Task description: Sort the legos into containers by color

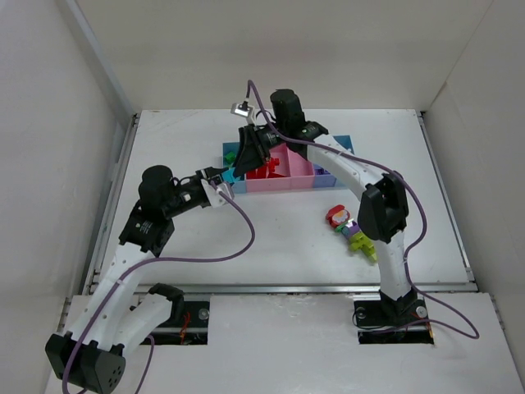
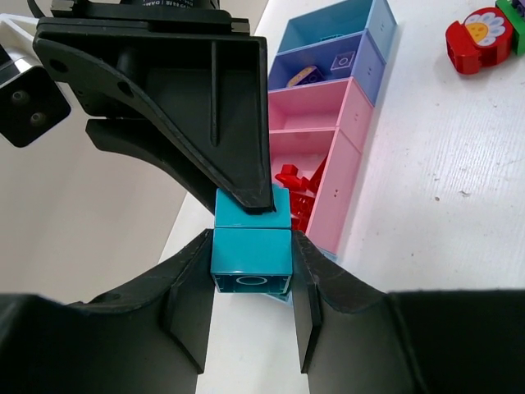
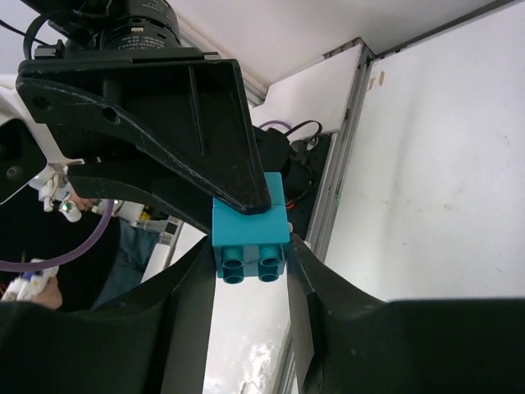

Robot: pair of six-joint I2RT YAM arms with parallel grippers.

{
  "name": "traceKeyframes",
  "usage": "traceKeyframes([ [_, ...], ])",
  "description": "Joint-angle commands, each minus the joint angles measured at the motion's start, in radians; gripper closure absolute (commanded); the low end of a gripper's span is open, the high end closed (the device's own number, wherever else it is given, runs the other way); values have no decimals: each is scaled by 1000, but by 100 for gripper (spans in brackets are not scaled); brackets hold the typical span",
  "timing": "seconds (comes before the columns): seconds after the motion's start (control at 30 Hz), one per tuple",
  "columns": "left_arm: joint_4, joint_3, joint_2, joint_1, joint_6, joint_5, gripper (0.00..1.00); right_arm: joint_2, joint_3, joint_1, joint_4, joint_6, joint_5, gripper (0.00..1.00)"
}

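Two teal legos joined end to end [image 1: 232,173] hang in the air over the front of the leftmost container. My left gripper [image 2: 252,279] is shut on the near teal brick [image 2: 252,258]. The far teal brick [image 2: 253,209] sits under a finger of the right gripper [image 2: 205,107]. In the right wrist view my right gripper [image 3: 249,263] is shut on the studded teal brick [image 3: 249,238], both fingers touching its sides. The left gripper's finger [image 3: 164,107] lies over the other half.
Red legos [image 2: 297,185] fill the wide pink bin. A green piece [image 1: 232,153] lies in the leftmost bin. A red flower piece [image 1: 337,216] and green and purple pieces [image 1: 358,238] lie on the table in front of the containers, near their right end.
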Motion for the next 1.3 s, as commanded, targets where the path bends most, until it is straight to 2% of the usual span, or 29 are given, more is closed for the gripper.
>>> traceKeyframes([
  [0.0, 24, 10, -25, -7, -23, 0, 100, -5, 8, -3, 42, -12, 10, 100],
  [0.17, -16, 1, -46, -7, -12, -65, 100, -77, -172, -192, 42, -12, 121, 100],
  [0.2, -16, 1, -46, -7, -12, -65, 100, -92, -205, -279, 42, -12, 207, 100],
  [0.27, -27, 1, -46, -7, -12, -95, 100, -138, -290, -362, 42, 17, 288, 100],
  [0.37, -27, -8, -46, -7, -30, -106, 100, -198, -333, -470, 42, 26, 400, 100],
  [0.4, -18, -8, -46, -7, -44, -106, 100, -219, -333, -483, 31, 15, 451, 100],
  [0.5, -8, 2, -25, -7, -78, -106, 100, -250, -234, -478, -261, -146, 953, 100],
  [0.53, 1, 12, -2, -7, -101, -106, 100, -234, -174, -456, -390, -191, 1252, 100],
  [0.67, 13, 23, 21, -7, -141, -106, 100, -214, -175, -445, -460, -253, 1628, 100],
  [0.77, 51, 32, 49, -7, -168, -117, 100, -192, -184, -445, -491, -298, 1713, 100],
  [0.9, 88, 58, 110, -7, -247, -138, 100, -168, -194, -436, -503, -298, 1726, 100],
  [0.93, 88, 58, 133, -7, -259, -138, 100, -158, -203, -436, -494, -298, 1726, 96],
  [0.97, 88, 71, 142, -7, -268, -138, 100, -158, -203, -436, -494, -298, 1726, 83],
  [1.07, 88, 96, 167, -7, -288, -138, 100, -149, -194, -436, -494, -307, 1726, 53],
  [1.1, 97, 96, 167, -18, -288, -138, 100, -149, -181, -436, -494, -307, 1726, 40],
  [1.2, 97, 108, 187, -29, -297, -138, 100, -149, -171, -436, -484, -316, 1691, 21],
  [1.27, 97, 119, 205, -29, -297, -138, 100, -161, -161, -436, -475, -316, 1668, 18],
])
